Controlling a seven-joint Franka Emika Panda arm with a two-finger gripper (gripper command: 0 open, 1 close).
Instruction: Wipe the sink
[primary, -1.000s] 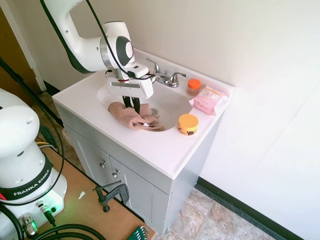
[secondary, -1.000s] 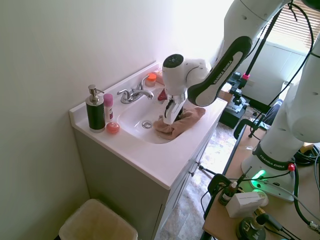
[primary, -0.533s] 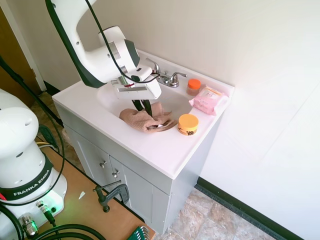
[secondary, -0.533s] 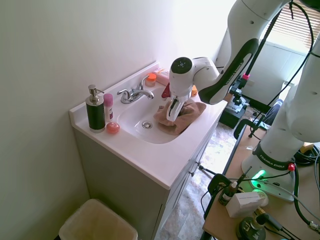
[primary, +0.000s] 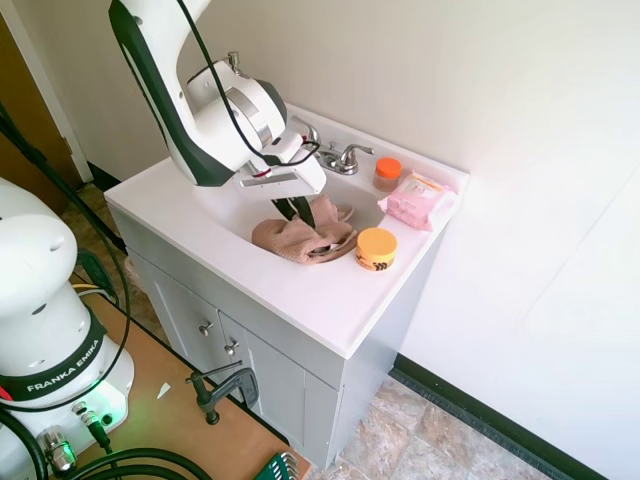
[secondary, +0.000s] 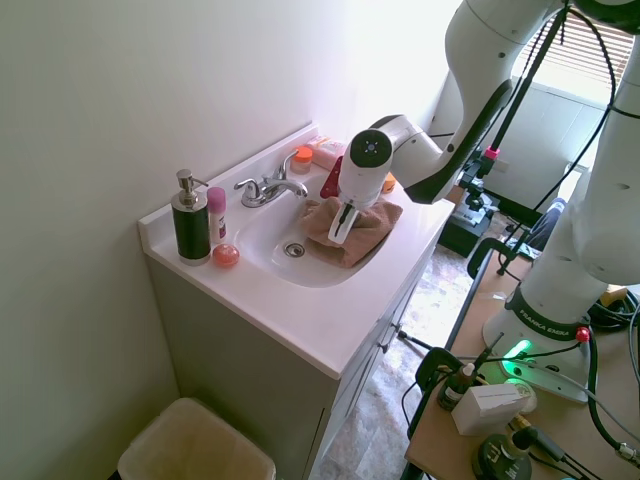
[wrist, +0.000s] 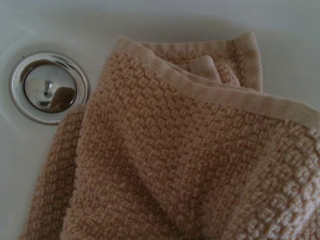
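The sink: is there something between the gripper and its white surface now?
Only the tan washcloth, which the gripper presses onto the sink beside the drain. It is the wiping tool, not an obstacle; nothing else visible intervenes.

"FRANKA EMIKA" stands in white letters on the dark band of my base (primary: 48, 385); the same words show on my base band (secondary: 545, 327) opposite, barely legible.

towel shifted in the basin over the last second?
Yes. In the first exterior view the towel has slid with the end effector across the sink, away from the bare counter side toward the orange-lidded jar.
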